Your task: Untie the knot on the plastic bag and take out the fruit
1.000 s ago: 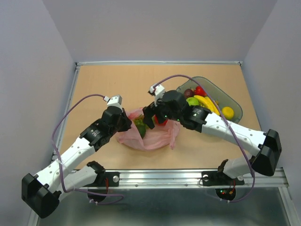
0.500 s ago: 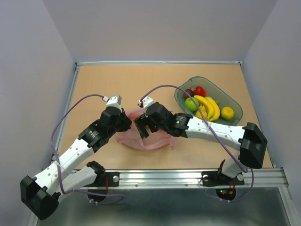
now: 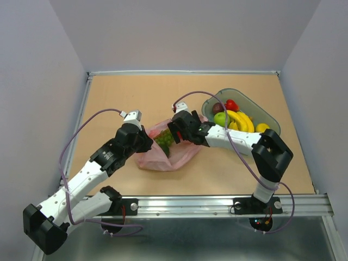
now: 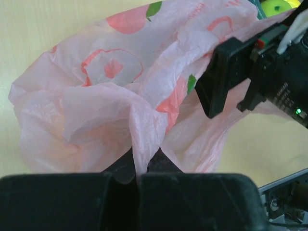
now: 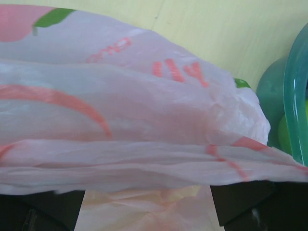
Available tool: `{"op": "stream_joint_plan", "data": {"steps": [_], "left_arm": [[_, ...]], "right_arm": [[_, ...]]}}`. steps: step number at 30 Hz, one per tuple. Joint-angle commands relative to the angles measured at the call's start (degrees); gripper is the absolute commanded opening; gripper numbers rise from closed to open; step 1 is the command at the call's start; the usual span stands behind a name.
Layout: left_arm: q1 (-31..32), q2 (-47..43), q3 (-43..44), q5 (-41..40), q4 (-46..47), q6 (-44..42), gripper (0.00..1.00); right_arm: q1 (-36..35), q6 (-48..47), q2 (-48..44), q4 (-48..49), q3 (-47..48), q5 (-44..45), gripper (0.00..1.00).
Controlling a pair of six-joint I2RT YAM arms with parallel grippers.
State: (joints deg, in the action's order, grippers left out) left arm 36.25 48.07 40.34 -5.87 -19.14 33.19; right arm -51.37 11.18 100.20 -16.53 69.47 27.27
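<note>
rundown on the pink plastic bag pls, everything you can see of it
The plastic bag is thin, crinkly, translucent pink film printed with red fruit shapes, green leaves and red lettering. It lies slumped and open on the tan table between the arms, just left of the grey tray. A green fruit shows in its mouth. The left gripper is shut on a pinched fold of its near-left edge; the right gripper hangs open at the mouth, film stretched across the gap between its fingers.

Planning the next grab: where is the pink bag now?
Top view: the plastic bag lies mid-table, pinched by the left gripper, just left of the grey tray.
</note>
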Motion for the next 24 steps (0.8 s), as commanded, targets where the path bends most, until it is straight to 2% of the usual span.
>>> {"op": "stream_joint_plan", "data": {"steps": [1,7,12,20,24], "left_arm": [[-0.3,-1.4,2.0,0.8,-0.2,-1.5,0.00],[-0.2,-1.6,1.5,1.5,-0.7,-1.1,0.00],[-0.3,-2.2,1.3,2.2,-1.0,0.2,0.00],[-0.3,-2.2,2.6,3.6,-1.8,2.4,0.00],[-0.3,-2.5,2.8,3.6,-3.3,3.4,0.00]], "right_arm": [[1.5,1.6,2.0,5.8,0.0,1.7,0.96],[2.5,2.8,3.2,12.0,-2.4,-1.8,0.95],[3.1,4.0,1.6,25.0,-6.4,-6.8,0.94],[3.5,8.1,3.3,38.0,-9.8,-1.2,0.88],[4.1,8.5,5.3,41.0,-10.0,-0.7,0.83]]}}
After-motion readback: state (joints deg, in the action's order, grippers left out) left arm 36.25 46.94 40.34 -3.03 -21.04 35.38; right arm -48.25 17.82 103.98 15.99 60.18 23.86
